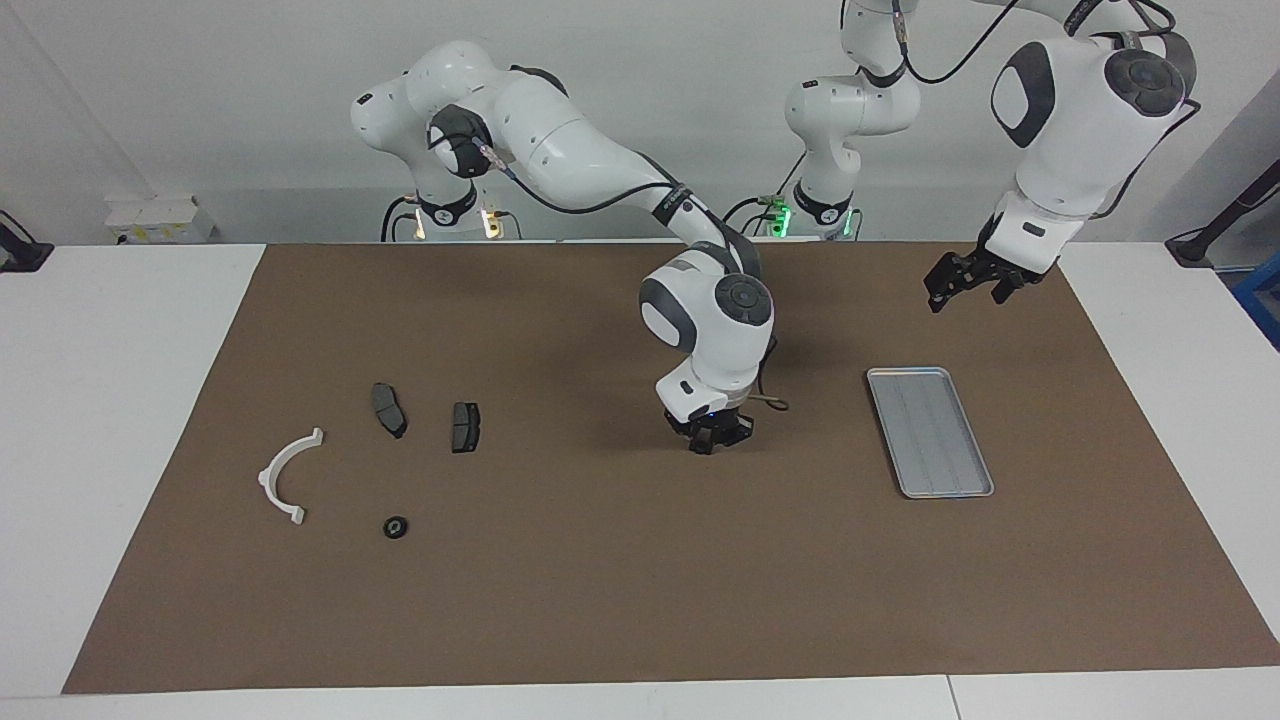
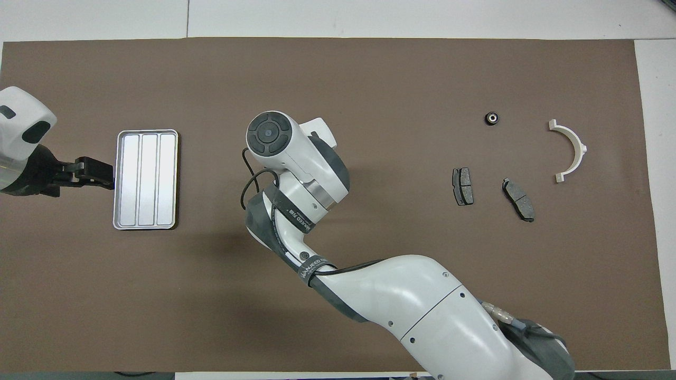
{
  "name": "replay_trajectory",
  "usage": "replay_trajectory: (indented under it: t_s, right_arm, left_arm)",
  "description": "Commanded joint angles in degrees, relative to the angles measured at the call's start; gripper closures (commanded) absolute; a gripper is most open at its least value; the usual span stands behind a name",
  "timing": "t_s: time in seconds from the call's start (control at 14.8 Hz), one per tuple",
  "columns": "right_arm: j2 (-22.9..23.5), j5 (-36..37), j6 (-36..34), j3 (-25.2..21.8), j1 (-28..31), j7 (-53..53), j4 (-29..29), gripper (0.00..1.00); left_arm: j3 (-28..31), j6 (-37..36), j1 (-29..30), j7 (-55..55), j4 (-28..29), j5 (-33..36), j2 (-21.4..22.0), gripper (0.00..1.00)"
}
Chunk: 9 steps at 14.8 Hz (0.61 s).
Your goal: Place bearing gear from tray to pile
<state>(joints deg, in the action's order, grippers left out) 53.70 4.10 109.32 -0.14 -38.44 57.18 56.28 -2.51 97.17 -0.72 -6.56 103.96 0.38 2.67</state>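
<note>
My right gripper (image 1: pixel 707 441) is low over the middle of the brown mat, shut on a small black bearing gear that its fingertips mostly hide. In the overhead view the right wrist (image 2: pixel 274 138) covers this gripper. The silver tray (image 1: pixel 930 432) (image 2: pixel 146 179) lies bare toward the left arm's end. The pile sits toward the right arm's end: a white half-ring bracket (image 1: pixel 268 478) (image 2: pixel 580 146) and two dark brake pads (image 1: pixel 389 409) (image 1: pixel 465 426). A second bearing gear (image 1: pixel 396 526) (image 2: pixel 492 118) lies beside them. My left gripper (image 1: pixel 967 290) (image 2: pixel 97 173) waits open in the air by the tray's edge.
The brown mat (image 1: pixel 600 580) covers most of the white table. The right forearm (image 2: pixel 412 306) stretches across the mat's near part in the overhead view.
</note>
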Motion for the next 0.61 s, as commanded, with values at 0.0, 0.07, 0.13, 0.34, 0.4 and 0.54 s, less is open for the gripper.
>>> replay_trajectory:
  t_s: [0.0,0.07,0.13,0.34,0.4,0.54]
  right_arm:
    - [-2.7,0.2,-5.3,0.5,4.3,-7.1,-1.0,1.0]
    - [-5.2,0.0,-8.7,0.5,7.0,-12.8,-1.0,1.0]
    - [-7.9,-0.1,-11.9,0.7,10.5,-20.4,-1.0,1.0]
    - [-10.8,0.0,-15.5,1.4,19.4,-39.6,-0.6,1.0]
    - [-10.8,-0.1,-14.0,1.4,21.7,-43.4,0.3,1.0]
    - [-12.0,-0.1,-8.9,1.4,24.6,-46.6,6.0,1.0]
  left_arm:
    - [-0.2,1.0,0.0,0.5,1.4,-0.8,1.6,0.0]
    - [-0.1,1.0,0.0,0.4,1.5,-0.8,1.7,0.0]
    - [-0.1,1.0,0.0,0.4,1.4,-0.8,1.7,0.0]
    - [-0.1,1.0,0.0,0.4,1.4,-0.8,1.7,0.0]
    - [-0.1,1.0,0.0,0.4,1.4,-0.8,1.7,0.0]
    - [-0.1,1.0,0.0,0.4,1.5,-0.8,1.7,0.0]
